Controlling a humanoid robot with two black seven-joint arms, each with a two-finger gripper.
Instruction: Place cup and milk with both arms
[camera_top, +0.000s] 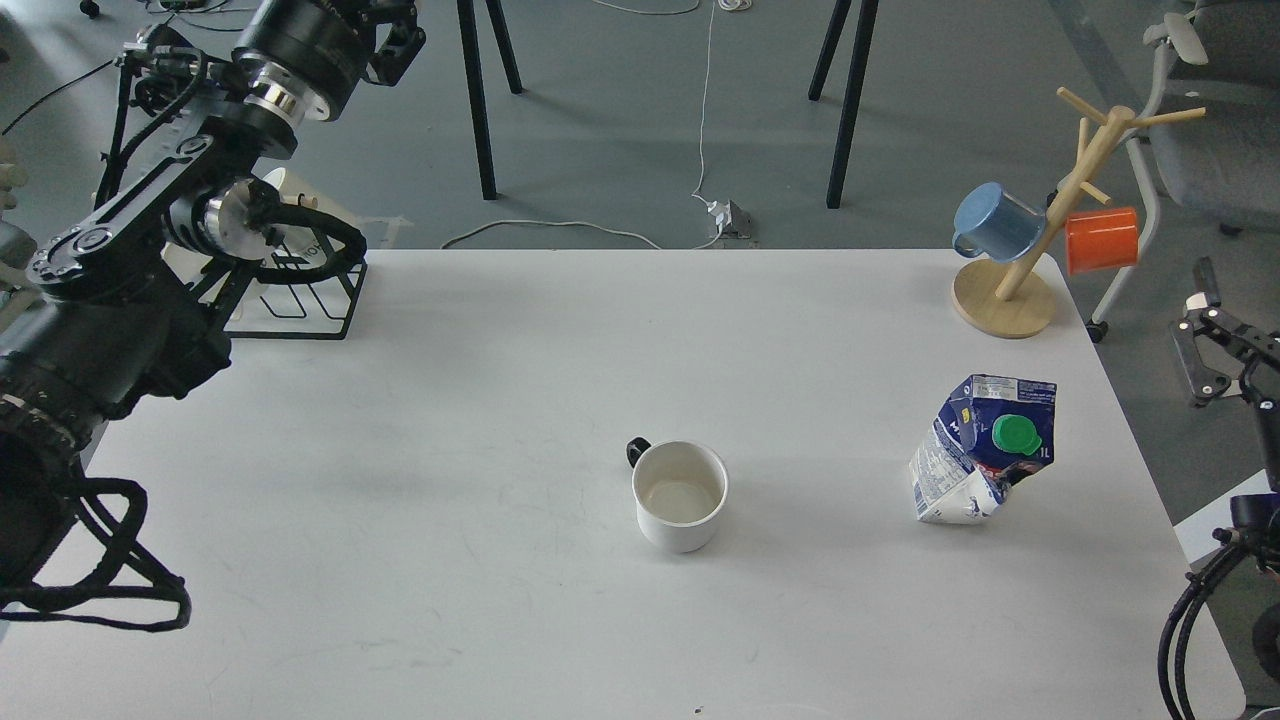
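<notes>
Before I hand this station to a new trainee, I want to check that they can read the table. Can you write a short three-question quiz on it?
1. True or false: the cup lies on its side.
2. Which thing stands nearer the mug tree: A) the cup, B) the milk, C) the wire rack?
3. Fill in: the milk's screw cap is ____ in colour.

Key
1. False: it stands upright, mouth open upward, with its dark handle toward the far left.
2. B: the milk stands on the right side of the table, the side where the mug tree stands.
3. Green.
</notes>
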